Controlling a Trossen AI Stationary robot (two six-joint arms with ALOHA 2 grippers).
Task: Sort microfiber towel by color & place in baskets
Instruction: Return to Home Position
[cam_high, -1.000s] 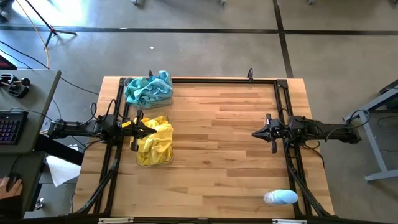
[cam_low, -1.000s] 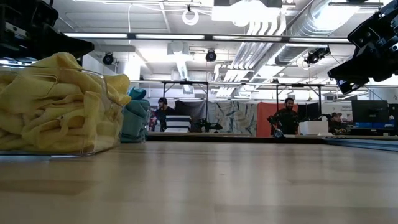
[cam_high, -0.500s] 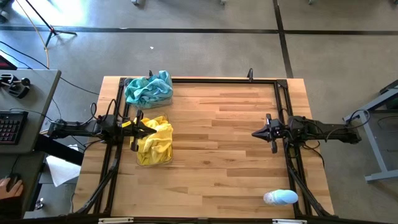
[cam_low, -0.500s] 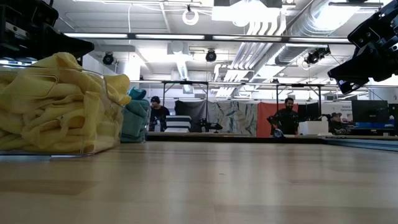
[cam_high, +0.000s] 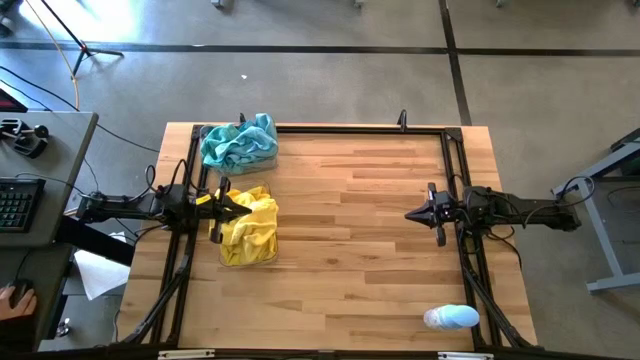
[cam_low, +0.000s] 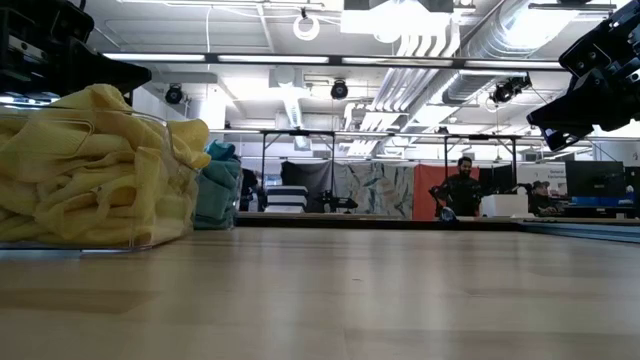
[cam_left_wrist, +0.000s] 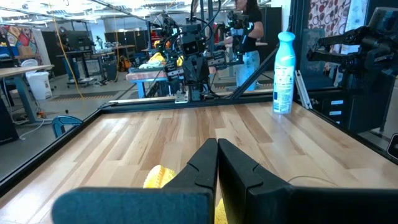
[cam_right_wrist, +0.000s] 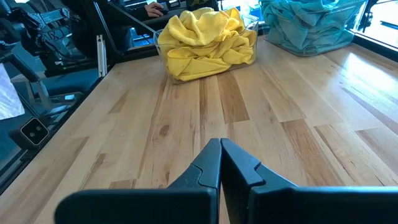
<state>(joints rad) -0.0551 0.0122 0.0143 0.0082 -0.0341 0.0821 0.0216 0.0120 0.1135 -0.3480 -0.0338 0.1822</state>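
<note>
Yellow microfiber towels (cam_high: 248, 228) are heaped in a clear basket (cam_right_wrist: 251, 51) at the table's left side. Teal-blue towels (cam_high: 240, 142) fill a second clear basket (cam_right_wrist: 351, 31) at the far left corner. My left gripper (cam_high: 243, 207) hovers shut above the yellow heap's far-left part, pointing toward the table's right edge. My right gripper (cam_high: 408, 213) hangs shut over the right side of the table, pointing toward the baskets, with bare wood below it. Neither gripper holds anything.
A pale-blue-and-white bottle (cam_high: 451, 318) stands at the table's near right corner. Black frame rails (cam_high: 350, 129) run along the table's far, left and right sides. The wooden middle (cam_high: 345, 230) of the table lies between the two grippers. A person's hand (cam_high: 14, 298) shows at a desk left of the table.
</note>
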